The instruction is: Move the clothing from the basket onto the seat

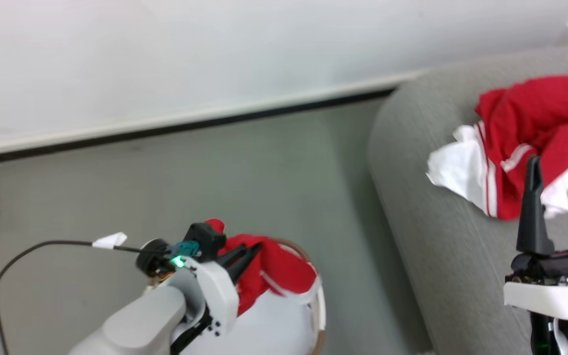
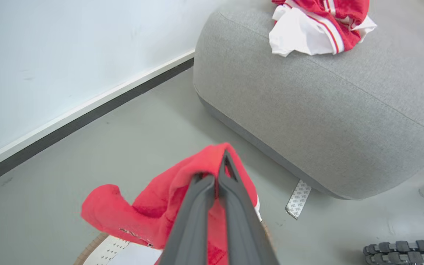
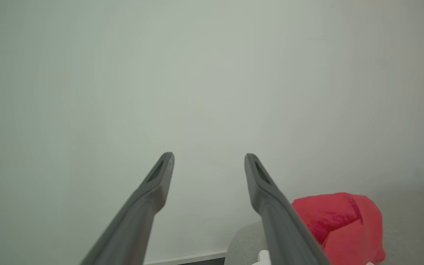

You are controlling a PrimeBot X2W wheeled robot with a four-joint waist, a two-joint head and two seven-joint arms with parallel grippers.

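Holding a bright red soft fabric garment (image 2: 153, 206) over the brown-rimmed white plastic basket (image 1: 319, 305), we have the left gripper (image 1: 254, 246) clamped on it. Another red-and-white garment (image 1: 535, 118) lies on the grey upholstered sofa (image 1: 427, 222); the right gripper (image 1: 557, 160) stands wide, empty. More possibly remains inside.

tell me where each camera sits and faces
Head view: on the head, looking down at the white plastic basket and grey fabric sofa; left gripper shut on a red fabric garment, right gripper open.
Left wrist view: on that wrist, along the shut left gripper toward the sofa.
Right wrist view: on that wrist, along the open right gripper at the pale wall.
All three show red and white clothing on the sofa.
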